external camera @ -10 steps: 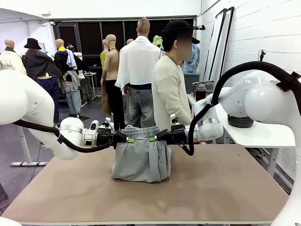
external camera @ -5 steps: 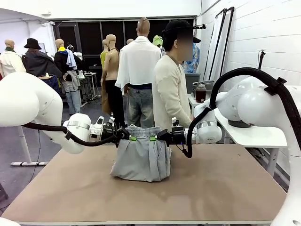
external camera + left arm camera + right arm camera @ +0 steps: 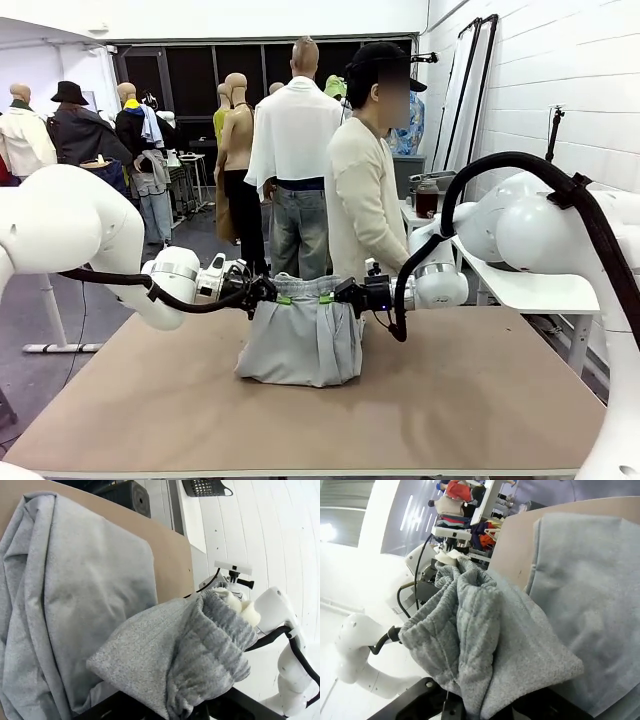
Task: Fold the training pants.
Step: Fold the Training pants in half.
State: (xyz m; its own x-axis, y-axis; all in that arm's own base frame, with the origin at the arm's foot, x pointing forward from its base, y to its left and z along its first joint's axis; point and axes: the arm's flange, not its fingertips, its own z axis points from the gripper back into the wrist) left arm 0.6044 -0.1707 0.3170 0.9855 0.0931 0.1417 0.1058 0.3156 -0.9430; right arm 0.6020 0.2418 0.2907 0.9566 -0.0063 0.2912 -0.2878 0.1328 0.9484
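The light grey training pants [image 3: 300, 340] hang by their gathered waistband above the brown table [image 3: 480, 400], the lower part bunched on the tabletop. My left gripper [image 3: 277, 297] is shut on the waistband's left end and my right gripper [image 3: 328, 296] is shut on its right end, both at the same height. In the left wrist view the ribbed waistband [image 3: 210, 650] bunches right in front of the fingers, with the pants' cloth [image 3: 75, 600] spread on the table beyond. The right wrist view shows the same gathered band [image 3: 450, 630] clamped at the bottom edge.
A person in a cream top [image 3: 360, 200] stands right behind the pants at the table's far edge. A white side table [image 3: 540, 285] with a dark basket stands at the right. Bare tabletop lies in front and to both sides of the pants.
Both grippers have sunk a little with the waistband, and the pants have settled lower on the table. The left arm's elbow has swung inward.
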